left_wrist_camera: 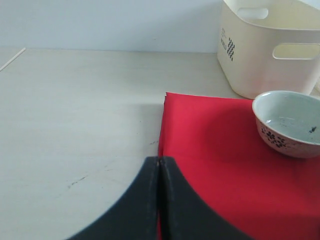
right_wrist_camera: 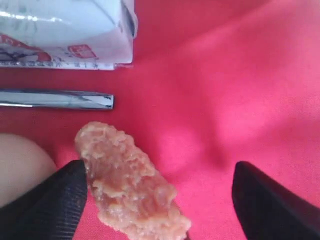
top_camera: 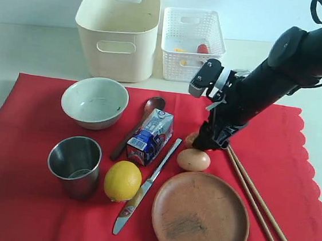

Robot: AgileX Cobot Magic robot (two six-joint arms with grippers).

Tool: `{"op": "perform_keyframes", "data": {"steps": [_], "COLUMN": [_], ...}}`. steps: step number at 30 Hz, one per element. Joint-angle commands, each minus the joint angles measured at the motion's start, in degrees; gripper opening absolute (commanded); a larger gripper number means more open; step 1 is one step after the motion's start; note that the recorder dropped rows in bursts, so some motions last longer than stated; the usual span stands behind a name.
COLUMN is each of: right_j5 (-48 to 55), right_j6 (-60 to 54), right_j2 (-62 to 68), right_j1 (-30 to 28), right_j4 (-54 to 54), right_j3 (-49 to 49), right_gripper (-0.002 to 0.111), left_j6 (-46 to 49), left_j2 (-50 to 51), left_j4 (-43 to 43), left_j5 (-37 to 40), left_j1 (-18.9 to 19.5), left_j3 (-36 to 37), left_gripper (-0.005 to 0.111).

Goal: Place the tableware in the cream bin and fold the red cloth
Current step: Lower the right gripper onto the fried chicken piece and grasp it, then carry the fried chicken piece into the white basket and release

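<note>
Tableware (top_camera: 74, 165) lies on the red cloth (top_camera: 20, 198), bowl (top_camera: 94, 102) left, plate (top_camera: 200, 217) lower centre, cream bin (top_camera: 87, 55) upper left. Left claw (left_wrist_camera: 159, 200) is pressed together. Right claw (right_wrist_camera: 157, 172), spread apart, is set astride a pink food piece (right_wrist_camera: 127, 185); closing on it is judged next.

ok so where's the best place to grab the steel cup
Probably the rim of the steel cup, coming straight down from above. It stands upright with its mouth open, so a pinch across the thin wall, one side inside and one outside, should fit. Pick the part of the rim away from the lemon, which sits close beside the cup on the red cloth.
</note>
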Motion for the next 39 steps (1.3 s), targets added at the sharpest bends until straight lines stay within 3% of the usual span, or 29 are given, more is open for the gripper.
{"op": "perform_keyframes", "data": {"steps": [1,7,11,23,34,39], "right_j5": [-1.55,-3.26,-2.22,-1.15,-12.61,-17.72], "right_j6": [-0.50,-0.17,-0.17,-0.17,-0.17,0.09], "right_j2": [1.05,1.05,1.05,-6.50,-9.08,-8.86], "right_j1": [0.10,0.10,0.10,0.10,0.10,0.10], "right_j4": [-1.04,-1.04,-0.94,-0.69,4.08,5.91], "right_j3": [0.11,0.11,0.11,0.11,-0.19,-5.44], "right_gripper": [0.064,0.022,0.000,0.000,0.000,0.000], "left_j6": [0.06,0.06,0.06,0.06,0.06,0.06], "left_j2": [-0.38,-0.38,-0.38,-0.38,-0.38,-0.38], "left_j4": [0.20,0.20,0.20,0.20,0.20,0.20], "left_j5": [-0.75,-0.75,-0.75,-0.75,-0.75,-0.75], "left_j1": [0.12,0.12,0.12,0.12,0.12,0.12], "left_j3": [0.15,0.15,0.15,0.15,0.15,0.15], "left_gripper": [0.000,0.000,0.000,0.000,0.000,0.000]}}
